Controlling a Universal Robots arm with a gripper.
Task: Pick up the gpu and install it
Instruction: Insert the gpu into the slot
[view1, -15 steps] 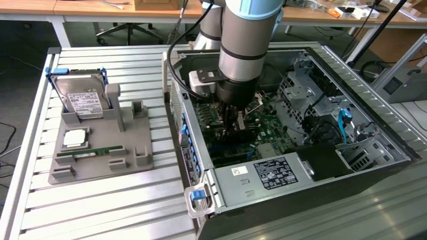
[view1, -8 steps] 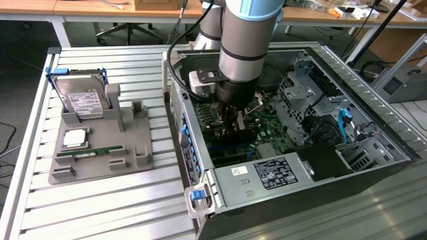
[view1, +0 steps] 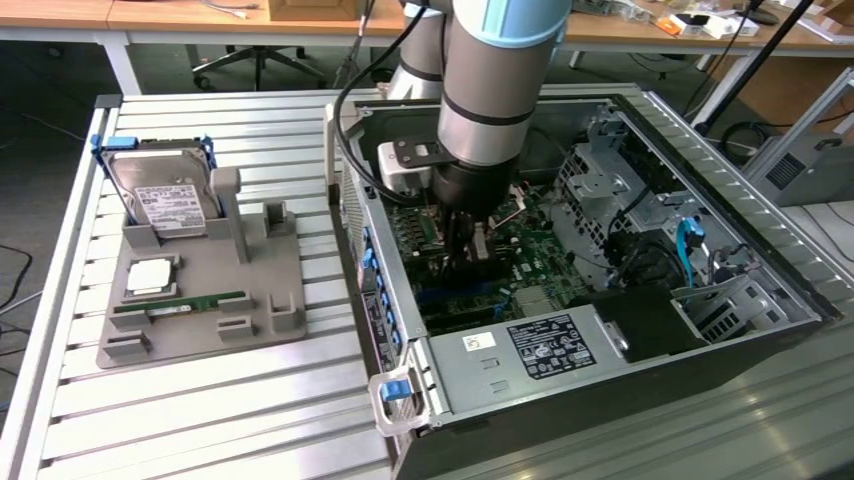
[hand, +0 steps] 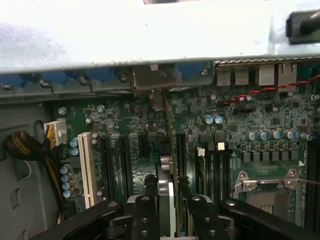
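My gripper (view1: 470, 248) reaches down into the open computer case (view1: 400, 395) over the green motherboard (view1: 534, 262). It is shut on the gpu (hand: 170, 165), a thin dark card that the wrist view shows edge-on between my two black fingers (hand: 145, 212). The card stands upright along the dark expansion slots, and its silvery bracket end (hand: 152, 80) lies against the case's rear wall. In the exterior view the gpu (view1: 463, 268) appears as a dark strip just below the fingers, close to the board. Whether it is seated in a slot is hidden.
A grey holder tray (view1: 200, 320) on the slatted table at the exterior view's left carries a silver hard drive (view1: 167, 195), a processor chip (view1: 150, 277) and a green memory stick (view1: 180, 303). Around the gripper are the power supply (view1: 534, 350), drive cage (view1: 627, 190) and white slot (hand: 86, 167).
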